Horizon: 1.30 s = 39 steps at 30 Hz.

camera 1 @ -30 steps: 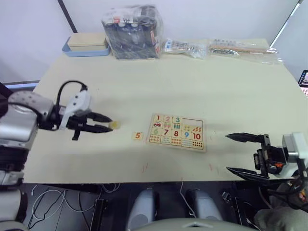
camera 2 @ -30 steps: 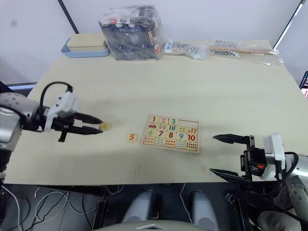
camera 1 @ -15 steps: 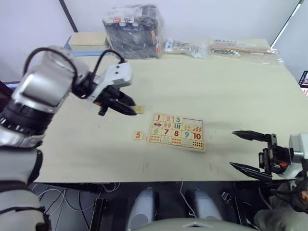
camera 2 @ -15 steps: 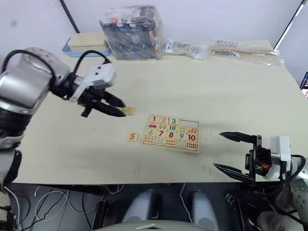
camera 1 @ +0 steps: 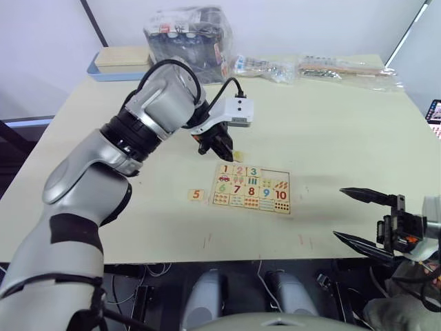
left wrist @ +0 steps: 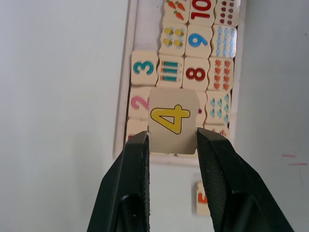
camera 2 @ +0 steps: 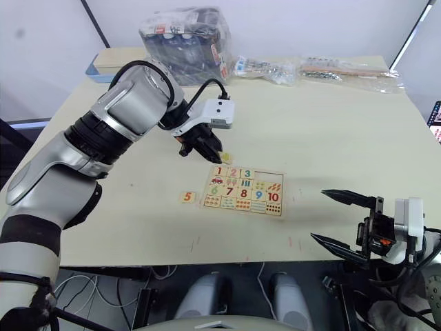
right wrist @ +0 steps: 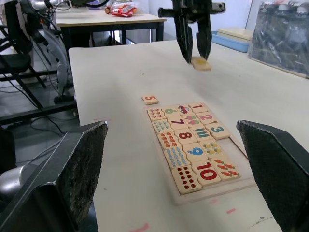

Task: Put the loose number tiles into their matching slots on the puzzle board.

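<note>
The puzzle board (camera 1: 287,209) lies flat in the middle of the table. Its top row has tiles 1, 2 and 3 in place, and the slots (camera 1: 275,175) to their right are bare. My left gripper (camera 1: 231,153) hangs over the board's far left edge, shut on a loose number tile with a yellow 4 (left wrist: 174,121). A loose 5 tile (camera 1: 197,194) lies on the table just left of the board. My right gripper (camera 1: 339,212) stands wide open to the right of the board near the table's front edge, holding nothing.
At the back of the table are a blue-rimmed box (camera 1: 124,63), a plastic-wrapped dark pack (camera 1: 187,43) and clear bags of small parts (camera 1: 344,69). Red marks (camera 1: 303,239) dot the table near its front edge.
My left arm has swung from the table's left side rightward and away, carrying the tile to above the board's far edge. The right gripper has barely shifted.
</note>
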Motion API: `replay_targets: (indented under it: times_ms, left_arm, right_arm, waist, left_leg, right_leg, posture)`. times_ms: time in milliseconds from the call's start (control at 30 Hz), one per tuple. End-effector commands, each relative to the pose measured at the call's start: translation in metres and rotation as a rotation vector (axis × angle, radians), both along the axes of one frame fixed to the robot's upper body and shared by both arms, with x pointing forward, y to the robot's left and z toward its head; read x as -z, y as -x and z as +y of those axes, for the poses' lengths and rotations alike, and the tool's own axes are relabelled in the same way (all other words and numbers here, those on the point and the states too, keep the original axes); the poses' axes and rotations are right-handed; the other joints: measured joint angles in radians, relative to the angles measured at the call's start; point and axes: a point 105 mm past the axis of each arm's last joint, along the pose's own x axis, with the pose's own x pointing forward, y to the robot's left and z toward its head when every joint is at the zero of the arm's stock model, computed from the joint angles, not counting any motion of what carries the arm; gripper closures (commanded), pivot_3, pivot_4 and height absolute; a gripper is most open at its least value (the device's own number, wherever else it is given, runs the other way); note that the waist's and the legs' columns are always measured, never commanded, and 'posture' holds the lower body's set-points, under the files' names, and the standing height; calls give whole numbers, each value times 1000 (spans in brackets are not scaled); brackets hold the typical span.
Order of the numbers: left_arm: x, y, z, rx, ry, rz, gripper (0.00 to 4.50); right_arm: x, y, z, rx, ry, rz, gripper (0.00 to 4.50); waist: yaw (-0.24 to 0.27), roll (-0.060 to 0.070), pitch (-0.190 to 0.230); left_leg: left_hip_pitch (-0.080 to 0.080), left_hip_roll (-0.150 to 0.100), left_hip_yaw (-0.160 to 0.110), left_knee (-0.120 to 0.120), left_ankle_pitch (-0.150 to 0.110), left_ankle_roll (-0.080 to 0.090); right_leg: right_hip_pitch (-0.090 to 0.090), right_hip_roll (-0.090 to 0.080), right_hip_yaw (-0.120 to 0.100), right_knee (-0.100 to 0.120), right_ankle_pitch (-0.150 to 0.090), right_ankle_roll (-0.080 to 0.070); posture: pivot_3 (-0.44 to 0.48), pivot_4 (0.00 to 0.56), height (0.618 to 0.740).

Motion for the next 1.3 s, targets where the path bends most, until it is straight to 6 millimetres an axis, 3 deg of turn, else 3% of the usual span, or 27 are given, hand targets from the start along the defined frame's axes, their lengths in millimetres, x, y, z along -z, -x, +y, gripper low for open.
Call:
replay_targets:
  times_ms: [33,267,467,900,1300]
  left_arm:
    - [2,-7,-21,-18,-92,-18,3568]
    - [17,-19,-59,8,-153,-55,3568]
    - [28,-24,-78,20,-175,-69,3568]
    - [41,-21,-99,44,-173,-61,3568]
    - [56,-20,-105,44,-180,-56,3568]
  right_arm:
    - [-9,2,-3,23,8,-58,0]
    - [-8,0,-6,43,11,-65,0]
    - [-9,-3,-13,72,-2,-76,0]
    - [-6,1,-16,99,-10,-75,0]
    - [-4,6,-14,109,-9,-67,0]
  waist:
    - [4,0,0]
    - [2,0,0]
    - [1,0,0]
    - [1,0,0]
    - [2,0,0]
  left_leg:
    - [0,0,0,0,0,0]
    - [-1,-4,-2,1,-1,2]
    - [-2,-4,-2,1,-2,3]
    - [-3,-4,-4,1,-2,4]
    - [-3,-4,-4,1,-2,4]
  right_leg:
    - [0,0,0,0,0,0]
    - [0,0,4,0,-1,1]
    - [0,1,4,0,-1,2]
    - [0,0,5,-1,-1,3]
    - [0,0,4,-1,-1,3]
  posture:
    - [0,150,740]
    - [0,150,740]
    - [0,150,740]
    - [0,150,740]
    - [0,150,740]
